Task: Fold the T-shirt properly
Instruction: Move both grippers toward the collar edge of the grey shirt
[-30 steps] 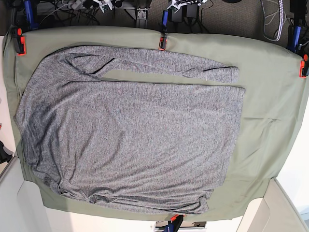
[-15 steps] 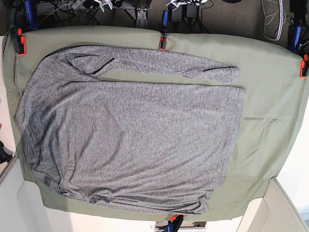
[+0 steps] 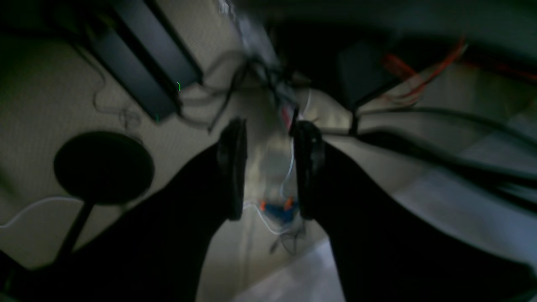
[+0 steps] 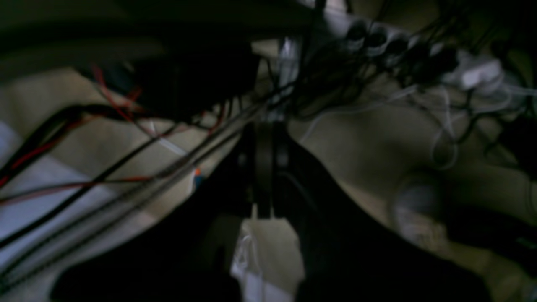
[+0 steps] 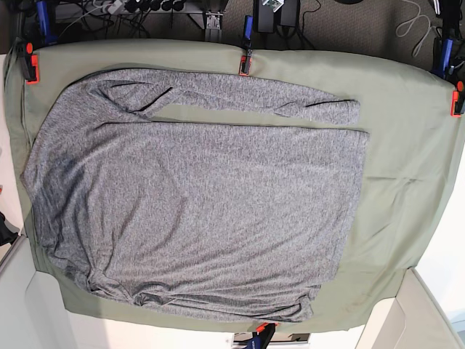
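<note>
The heather-grey T-shirt [image 5: 196, 211] lies spread flat on the olive-green table cloth [image 5: 407, 145]. One long sleeve [image 5: 240, 93] runs across its far side, and its near edge [image 5: 211, 302] is bunched in wrinkles. Neither gripper shows in the base view. In the left wrist view my left gripper [image 3: 269, 138] is open, with nothing between its dark fingers [image 3: 233, 167], and it looks at floor and cables, not cloth. In the right wrist view my right gripper [image 4: 264, 138] is shut and empty, also over cables. The shirt shows in neither wrist view.
Orange clamps [image 5: 244, 65] [image 5: 31, 69] [image 5: 456, 102] pin the cloth at the table's far edge and corners; another clamp [image 5: 263, 329] sits at the near edge. Cables and power gear [image 5: 276, 14] lie behind the table. White panels [image 5: 407, 313] flank the near corners.
Pale arm parts that showed at the top edge of the base view have moved out of it. The shirt has not moved.
</note>
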`<state>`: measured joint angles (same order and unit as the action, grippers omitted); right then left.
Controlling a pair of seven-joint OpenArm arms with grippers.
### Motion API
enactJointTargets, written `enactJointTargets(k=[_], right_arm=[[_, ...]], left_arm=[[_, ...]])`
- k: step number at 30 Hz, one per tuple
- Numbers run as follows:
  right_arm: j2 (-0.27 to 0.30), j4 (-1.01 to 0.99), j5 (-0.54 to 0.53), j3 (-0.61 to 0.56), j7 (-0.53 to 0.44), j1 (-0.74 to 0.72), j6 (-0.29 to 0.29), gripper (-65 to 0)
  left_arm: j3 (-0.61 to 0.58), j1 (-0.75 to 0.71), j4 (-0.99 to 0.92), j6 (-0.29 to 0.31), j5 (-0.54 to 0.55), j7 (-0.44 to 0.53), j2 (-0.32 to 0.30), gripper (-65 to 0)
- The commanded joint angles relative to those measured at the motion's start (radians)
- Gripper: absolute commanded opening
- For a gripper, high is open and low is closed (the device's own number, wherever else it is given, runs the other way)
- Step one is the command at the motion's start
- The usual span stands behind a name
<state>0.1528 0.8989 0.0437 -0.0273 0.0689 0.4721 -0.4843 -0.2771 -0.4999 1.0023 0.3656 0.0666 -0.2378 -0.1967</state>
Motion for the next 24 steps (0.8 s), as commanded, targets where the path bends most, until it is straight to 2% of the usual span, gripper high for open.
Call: enactJointTargets(k=[1, 5, 10, 12, 14, 16, 19, 21, 22, 24], right_arm=[[0.021, 0.062, -0.031, 0.001, -0.016, 0.04, -0.016, -65.0], [0.085, 0.311, -0.108, 0.001, -0.016, 0.176, -0.018, -65.0], [0.179, 0.635, -0.179, 0.009, -0.016, 0.342, -0.018, -65.0], [0.205, 0.756, -0.207, 0.034, -0.013, 0.397, -0.017, -65.0], [0.217, 0.867, -0.24, 0.078, 0.014, 0.439, -0.017, -65.0], [0.216, 0.967, -0.304, 0.135, 0.076, 0.461, -0.017, -65.0], [0.216, 1.079, -0.442, 0.23, 0.195, 0.462, -0.001, -65.0], [0.215, 1.119, -0.522, 0.296, 0.222, 0.455, 0.036, -65.0], [0.216, 1.128, -0.552, 0.327, 0.221, 0.447, 0.061, -63.0], [0.215, 1.13, -0.592, 0.382, 0.224, 0.414, 0.098, -52.8]], left_arm=[[0.034, -0.04, 0.068, 0.007, 0.004, 0.006, -0.011, -45.6], [0.17, -0.162, 0.311, 0.093, 0.011, 0.0, -0.038, -45.6], [0.332, -0.286, 0.577, 0.166, 0.138, -0.04, -0.082, -45.4], [0.399, -0.322, 0.666, 0.219, 0.161, -0.06, -0.09, -45.4], [0.469, -0.353, 0.747, 0.27, 0.206, -0.096, -0.093, -45.4], [0.528, -0.38, 0.817, 0.279, 0.293, -0.14, -0.106, -45.0], [0.612, -0.414, 0.905, 0.301, 0.4, -0.175, -0.119, -37.8], [0.661, -0.433, 0.948, 0.319, 0.459, -0.175, -0.123, -33.1], [0.683, -0.438, 0.966, 0.32, 0.48, -0.175, -0.122, -31.5], [0.719, -0.439, 0.985, 0.32, 0.52, -0.178, -0.123, -30.1]])
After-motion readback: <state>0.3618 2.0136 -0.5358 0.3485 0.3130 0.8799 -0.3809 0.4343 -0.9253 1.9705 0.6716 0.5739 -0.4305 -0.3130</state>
